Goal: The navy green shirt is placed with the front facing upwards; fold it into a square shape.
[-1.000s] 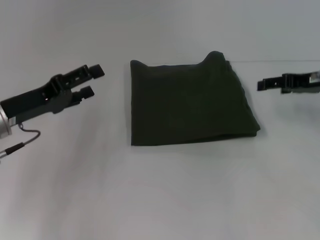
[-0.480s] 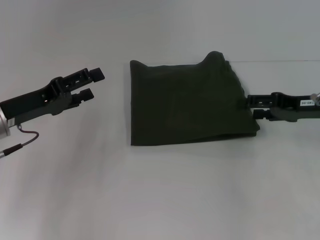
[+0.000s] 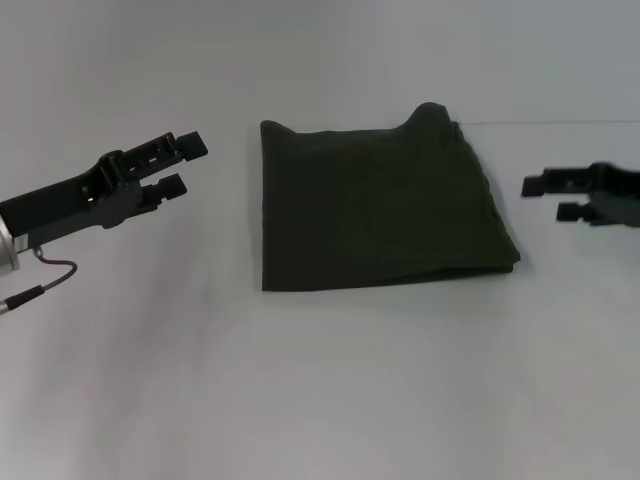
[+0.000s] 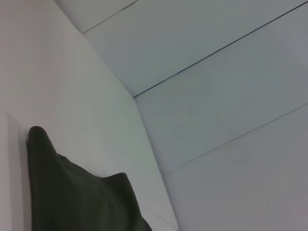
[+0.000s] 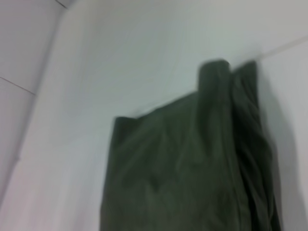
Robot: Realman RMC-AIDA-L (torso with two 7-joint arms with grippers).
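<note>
Left hand [image 3: 182, 163] hovered over the bare worktop [image 3: 320, 400], just left of the shirt's far left corner, fingers apart, gripping nothing. Pointed toward the cloth but stood clear of it.

In the middle lay the shirt [image 3: 380, 210], folded into a rough square, flat on the worktop. Left and near edges ran fairly straight. Far right corner stuck up in a small bump; right edge showed stacked layers, slightly slanted and uneven. No print or collar visible from above. Seen from the left wrist [image 4: 72, 197], one corner poked up in a point. Seen from the right wrist [image 5: 183, 168], the layered right edge bunched in ridges.

Right hand [image 3: 550, 197] hung off the right edge of the shirt, near but apart from it, fingers open, empty.

Judged as the closing step: folding looked essentially done, with only tidying left. Next move, if any, would call for pressing or tugging the raised far right corner and squaring the ragged right edge, with a light pinch on the top layers alone so as not to drag the whole stack. Otherwise, drawing both arms away would do.
</note>
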